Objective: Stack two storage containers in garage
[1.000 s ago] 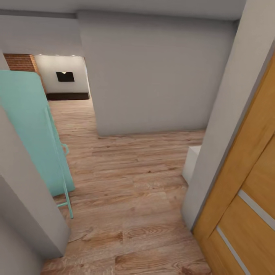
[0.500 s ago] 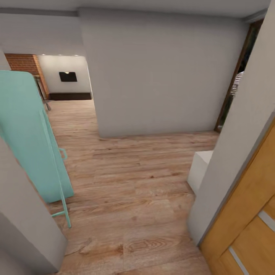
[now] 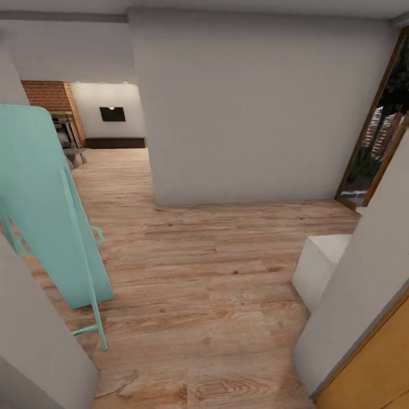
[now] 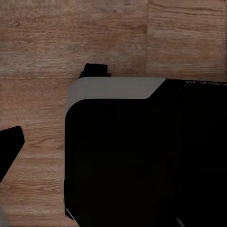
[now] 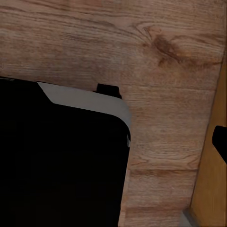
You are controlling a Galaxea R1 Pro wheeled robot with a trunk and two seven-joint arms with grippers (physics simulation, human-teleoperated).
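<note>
The two storage containers are out of view. I am in a hallway with a light wood-plank floor (image 3: 199,272). Far back on the left the living room opens up, with its red brick column (image 3: 48,95), black wall TV (image 3: 112,114) and long dark low cabinet (image 3: 116,142). In the left wrist view one dark fingertip (image 4: 9,146) hangs over the planks beside my black base (image 4: 142,161). The right wrist view shows another dark fingertip (image 5: 220,144) next to the base (image 5: 61,161). Nothing is held in either view. The garage is out of view.
A teal panel on a thin frame (image 3: 45,210) leans at the left beside a grey wall corner (image 3: 34,341). A broad grey wall (image 3: 255,113) faces me. At the right are a white block (image 3: 321,267), a honey-wood door edge (image 3: 375,375) and a dark-framed opening (image 3: 372,142).
The whole picture has shifted, so the camera has moved: the honey-wood door has slid almost out at the lower right, and the dark-framed opening at the right has come into view.
</note>
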